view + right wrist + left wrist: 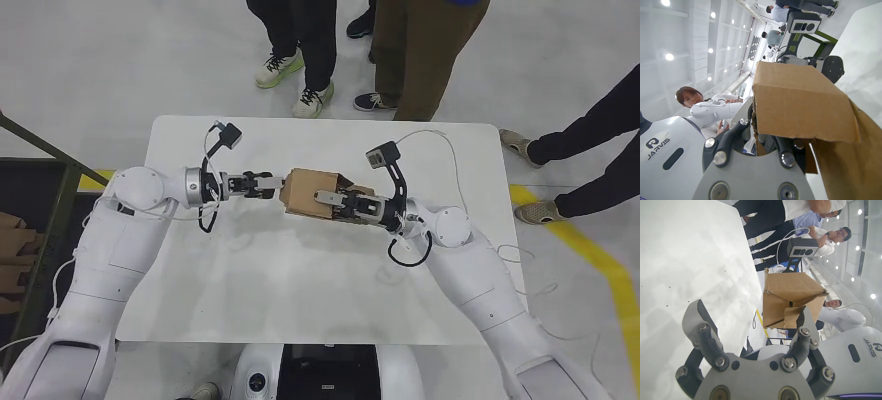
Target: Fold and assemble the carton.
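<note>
A brown cardboard carton [308, 191] is held up over the middle of the white table [300, 290]. My right gripper [335, 200] is shut on one of the carton's walls; in the right wrist view the carton [800, 106] covers one finger, and the other finger [746, 130] lies along its outside. My left gripper [272, 186] is open at the carton's opposite end. In the left wrist view that end [789, 298] shows partly folded flaps with torn edges, and one fingertip [804, 317] is just at the lowest flap.
Several people stand past the table's far edge [320, 118]. A loose white cable [452, 160] lies on the far right of the table. Flat cardboard pieces [14, 250] lie stacked in a dark bin with a green frame to the left.
</note>
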Robot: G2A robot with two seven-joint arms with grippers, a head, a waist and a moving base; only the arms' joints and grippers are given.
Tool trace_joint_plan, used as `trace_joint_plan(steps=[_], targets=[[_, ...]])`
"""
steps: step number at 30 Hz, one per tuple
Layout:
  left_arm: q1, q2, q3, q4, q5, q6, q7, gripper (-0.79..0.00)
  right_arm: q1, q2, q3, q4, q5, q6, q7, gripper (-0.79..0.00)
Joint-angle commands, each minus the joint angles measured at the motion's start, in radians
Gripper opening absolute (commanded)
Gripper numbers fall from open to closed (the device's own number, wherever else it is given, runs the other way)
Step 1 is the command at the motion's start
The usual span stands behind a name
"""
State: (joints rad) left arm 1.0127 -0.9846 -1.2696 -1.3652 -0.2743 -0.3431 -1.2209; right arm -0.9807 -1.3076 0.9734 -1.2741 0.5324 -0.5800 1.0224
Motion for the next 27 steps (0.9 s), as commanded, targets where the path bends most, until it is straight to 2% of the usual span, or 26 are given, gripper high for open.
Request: trace_joint_plan(steps=[1,27], targets=[[0.003,0.001,0.003,-0.003,-0.001,0.0,-0.004,0.0,0.0,0.0,0.001,0.002,0.006,-0.001,0.004,-0.785],[-0.019,-0.002,0.063,-0.016,-0.013,0.001,-0.008,0.0,0.003,-0.009,-0.012,0.015,0.033,-0.002,0.024,-0.785]])
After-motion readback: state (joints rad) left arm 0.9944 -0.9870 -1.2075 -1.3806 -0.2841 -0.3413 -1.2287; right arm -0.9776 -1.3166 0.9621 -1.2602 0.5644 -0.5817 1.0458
